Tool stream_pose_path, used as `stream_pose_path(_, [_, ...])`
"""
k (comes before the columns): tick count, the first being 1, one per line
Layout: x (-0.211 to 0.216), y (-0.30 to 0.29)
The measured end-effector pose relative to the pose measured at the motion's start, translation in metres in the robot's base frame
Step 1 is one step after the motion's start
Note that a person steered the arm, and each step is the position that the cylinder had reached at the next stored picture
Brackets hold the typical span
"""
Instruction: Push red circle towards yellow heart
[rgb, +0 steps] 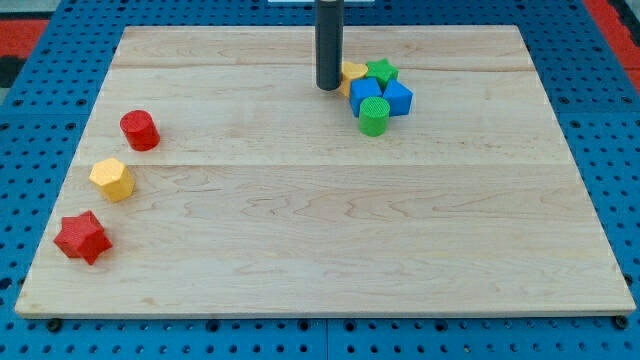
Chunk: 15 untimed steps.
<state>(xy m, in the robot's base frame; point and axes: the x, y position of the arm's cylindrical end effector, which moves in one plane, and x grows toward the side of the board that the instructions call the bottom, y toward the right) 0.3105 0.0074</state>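
The red circle (140, 130) is a short red cylinder near the board's left edge. The yellow heart (352, 75) lies near the view's top centre, partly hidden behind my rod. My tip (328, 87) rests on the board just left of the yellow heart, touching or nearly touching it, far to the right of the red circle. A green star (381, 71), two blue blocks (367, 92) (398, 98) and a green circle (374, 117) crowd against the heart's right and lower sides.
A yellow hexagon (112, 178) sits below the red circle, and a red star (81, 237) below that near the left edge. The wooden board (320, 240) lies on a blue perforated surface.
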Motion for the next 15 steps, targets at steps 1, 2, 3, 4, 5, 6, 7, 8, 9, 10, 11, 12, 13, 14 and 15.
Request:
stream_pose_path(1, [0.032,-0.050])
stream_pose_path(2, [0.083,-0.086])
stream_pose_path(3, [0.119,-0.149])
stream_pose_path(4, [0.123,-0.212])
stream_pose_path(5, [0.121,-0.266])
stream_pose_path(6, [0.102,-0.268])
stream_pose_path(7, [0.092,-0.212])
stream_pose_path(8, [0.073,-0.162])
stream_pose_path(9, [0.051,-0.124])
stream_pose_path(10, [0.039,-0.147])
stream_pose_path(11, [0.014,-0.142])
stream_pose_path(12, [0.014,-0.104])
stream_pose_path(13, [0.029,-0.090])
stream_pose_path(14, [0.052,-0.088])
stream_pose_path(15, [0.053,-0.071])
